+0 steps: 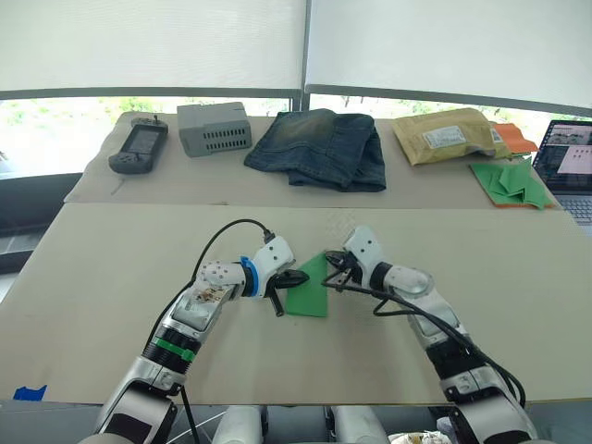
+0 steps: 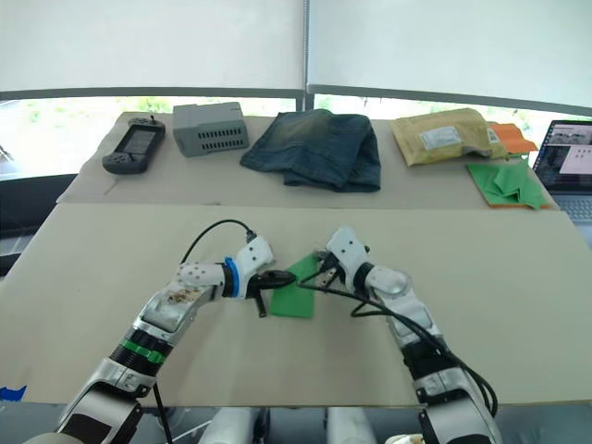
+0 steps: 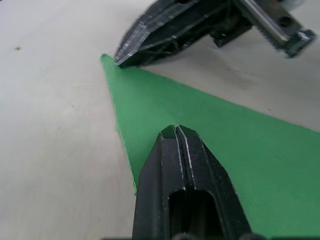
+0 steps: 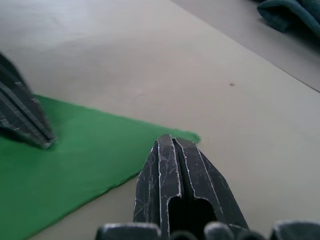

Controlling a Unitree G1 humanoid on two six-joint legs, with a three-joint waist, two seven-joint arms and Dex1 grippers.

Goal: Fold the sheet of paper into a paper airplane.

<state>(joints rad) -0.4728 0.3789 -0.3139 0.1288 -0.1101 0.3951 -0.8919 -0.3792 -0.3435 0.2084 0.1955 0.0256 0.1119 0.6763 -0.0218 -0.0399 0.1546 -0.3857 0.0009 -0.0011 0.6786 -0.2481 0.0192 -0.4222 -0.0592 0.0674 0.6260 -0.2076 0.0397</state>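
The bright green sheet of paper lies flat on the beige table, tapering to a pointed corner at its far end. My left gripper is shut, and its fingertips rest on the paper's left part with nothing between them. My right gripper is also shut. Its tip touches down right at the pointed corner. The two grippers face each other across the sheet, a short gap apart.
On the back table lie a black handheld device, a grey box, folded jeans, a padded envelope and a heap of green papers with an orange sheet. A laptop stands at the far right.
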